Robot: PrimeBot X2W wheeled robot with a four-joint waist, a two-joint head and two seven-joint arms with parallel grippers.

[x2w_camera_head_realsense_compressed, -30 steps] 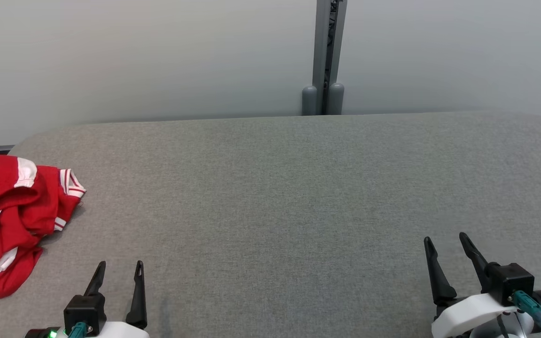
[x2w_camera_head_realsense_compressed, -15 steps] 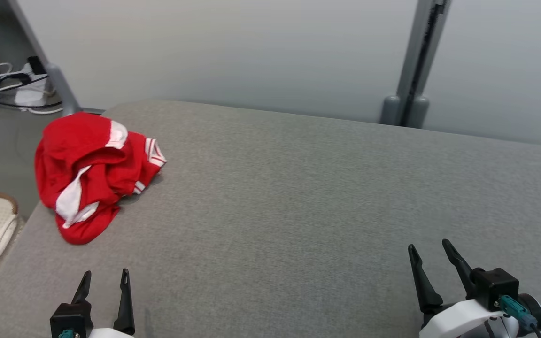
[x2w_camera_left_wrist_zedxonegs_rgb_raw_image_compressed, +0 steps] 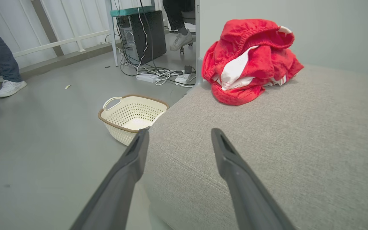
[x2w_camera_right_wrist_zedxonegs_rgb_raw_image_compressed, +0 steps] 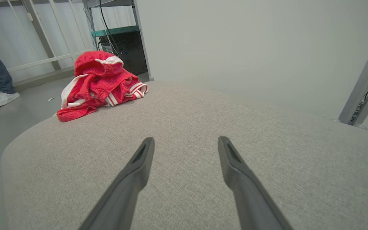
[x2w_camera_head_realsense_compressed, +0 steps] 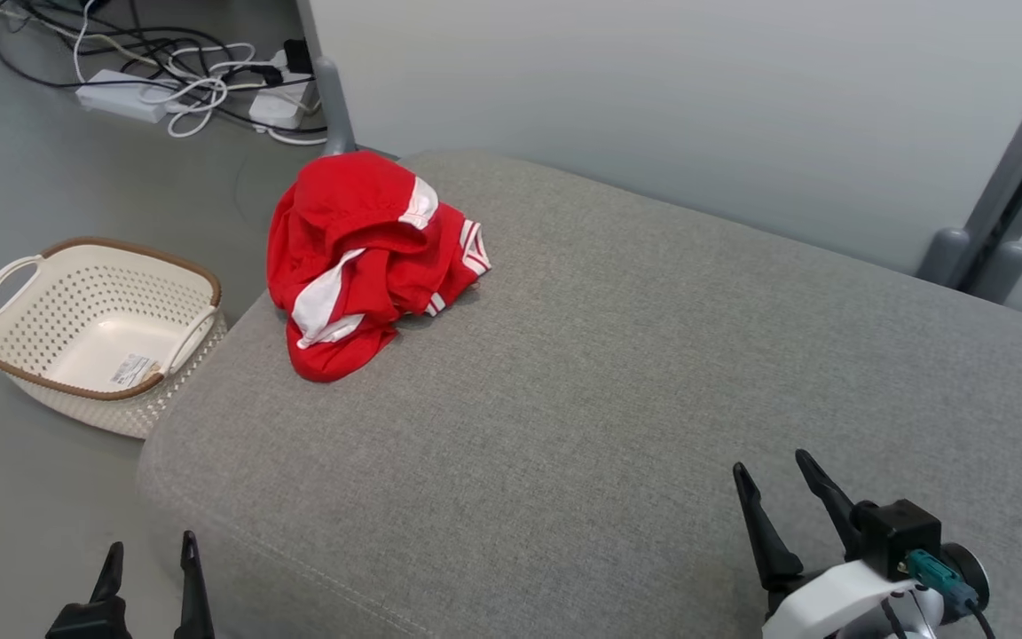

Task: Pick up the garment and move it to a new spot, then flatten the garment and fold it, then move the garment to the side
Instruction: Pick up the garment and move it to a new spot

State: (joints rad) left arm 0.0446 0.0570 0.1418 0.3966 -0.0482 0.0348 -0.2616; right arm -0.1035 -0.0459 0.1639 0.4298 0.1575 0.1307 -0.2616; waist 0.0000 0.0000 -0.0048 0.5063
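Two claws gape wide and empty: the left gripper (x2w_camera_head_realsense_compressed: 149, 555) by the bench's (x2w_camera_head_realsense_compressed: 617, 382) near left corner, the right gripper (x2w_camera_head_realsense_compressed: 773, 466) over its near edge, likely readied for the crumpled red garment (x2w_camera_head_realsense_compressed: 360, 257) heaped at the far left corner.

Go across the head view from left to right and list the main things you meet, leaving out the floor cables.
Left to right: white basket → red garment → right gripper, fingers apart.

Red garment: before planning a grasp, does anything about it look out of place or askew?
The red garment lies crumpled in a heap at the far left corner of the grey cushion, right at its edge near the floor basket. Nothing looks damaged.
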